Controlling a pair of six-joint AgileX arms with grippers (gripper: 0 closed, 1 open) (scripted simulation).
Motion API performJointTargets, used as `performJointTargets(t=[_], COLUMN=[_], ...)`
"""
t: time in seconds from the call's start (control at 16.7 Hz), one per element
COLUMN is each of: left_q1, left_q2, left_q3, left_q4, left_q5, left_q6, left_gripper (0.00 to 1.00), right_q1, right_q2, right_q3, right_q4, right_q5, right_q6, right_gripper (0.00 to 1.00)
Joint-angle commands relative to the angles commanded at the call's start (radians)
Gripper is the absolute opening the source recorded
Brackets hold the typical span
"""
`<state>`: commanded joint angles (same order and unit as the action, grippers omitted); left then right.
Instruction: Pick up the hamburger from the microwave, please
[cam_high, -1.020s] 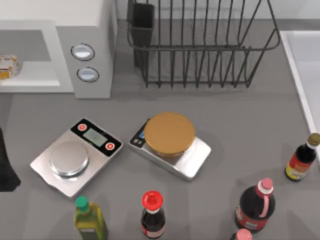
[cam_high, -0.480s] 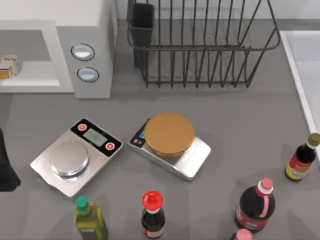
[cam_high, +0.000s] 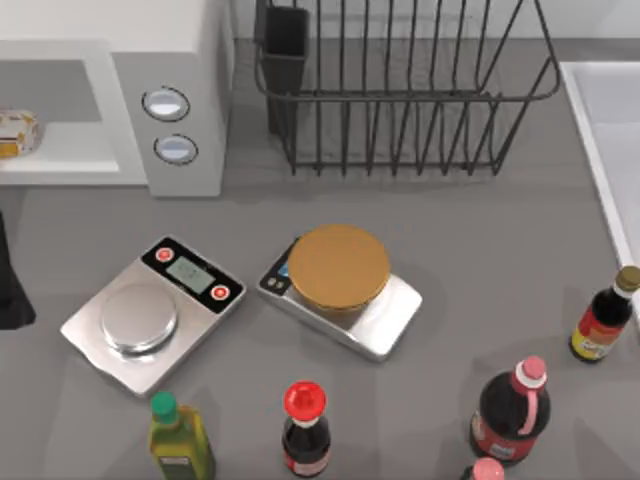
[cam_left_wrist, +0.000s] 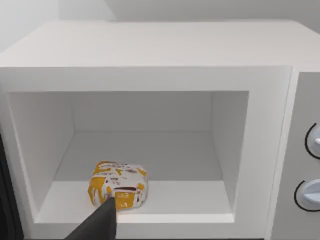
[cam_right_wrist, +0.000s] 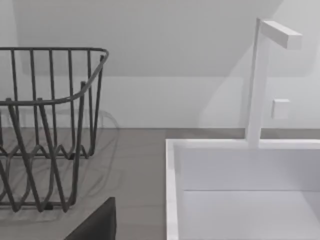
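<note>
Left arm (cam_high: 8, 290) has edged up toward the microwave (cam_high: 180, 60). Hamburger (cam_left_wrist: 118, 184) sits inside, ungrasped. Finger state: cannot tell.

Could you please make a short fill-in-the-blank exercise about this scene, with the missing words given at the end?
1. The hamburger lies inside the open ____, near the front edge of its floor.
2. The golden-brown round disc sits on top of a ____.
3. On the microwave's side panel there are ____ round silver knobs.
4. The dark wire rack stands on the table to the ____ of the microwave in the top view.

Missing words: microwave; scale; two; right
</note>
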<state>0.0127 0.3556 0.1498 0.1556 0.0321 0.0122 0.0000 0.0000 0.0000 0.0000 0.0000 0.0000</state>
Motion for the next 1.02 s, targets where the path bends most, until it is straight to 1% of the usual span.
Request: performJointTargets(t=[0.24,0.78,1.02], left_q1=[0.017,0.08,0.112], left_q2=[0.361,1.304,1.681], left_q3=[0.149,0.529,0.672], left_q4=[0.162,0.599,0.776], left_q5=[0.033,0.116,0.151], left_q6=[0.012,0.044,0.058], left_gripper=[1.0,1.0,1.0], right_q1=[0.0,0.0,0.0], right_q2=[0.0,0.0,0.0], right_q3=[0.0,0.0,0.0], right_q4=[0.0,0.0,0.0], right_q5=[0.0,0.0,0.0], right_q6=[0.0,0.0,0.0], right_gripper=[1.0,1.0,1.0])
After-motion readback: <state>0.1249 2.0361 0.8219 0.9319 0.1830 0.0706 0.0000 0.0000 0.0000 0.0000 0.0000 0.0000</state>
